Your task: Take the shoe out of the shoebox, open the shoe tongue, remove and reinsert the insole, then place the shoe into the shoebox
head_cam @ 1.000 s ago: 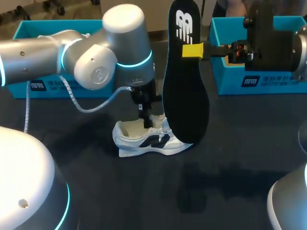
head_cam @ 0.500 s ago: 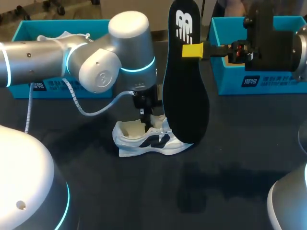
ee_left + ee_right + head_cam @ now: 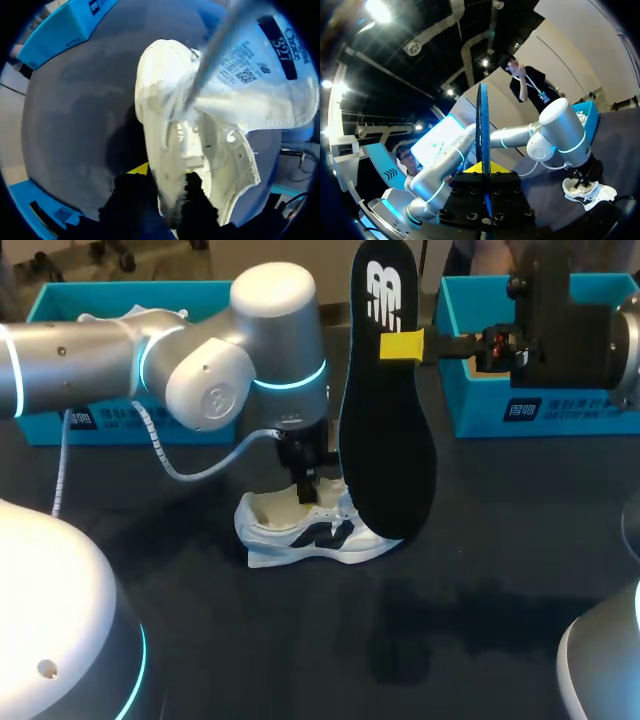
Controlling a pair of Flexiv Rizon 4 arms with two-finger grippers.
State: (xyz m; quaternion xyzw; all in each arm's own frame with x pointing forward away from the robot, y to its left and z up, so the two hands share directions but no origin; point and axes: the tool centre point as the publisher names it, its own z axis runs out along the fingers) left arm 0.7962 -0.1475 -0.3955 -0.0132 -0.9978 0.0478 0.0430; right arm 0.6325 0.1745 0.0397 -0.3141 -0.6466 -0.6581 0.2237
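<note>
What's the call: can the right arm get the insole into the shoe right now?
Probably not yet. The left gripper grips the shoe at its opening, where the insole, held upright by the right gripper, must enter.

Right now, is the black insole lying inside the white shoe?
No, the right tool holds the black insole upright in the air, outside the white shoe.
</note>
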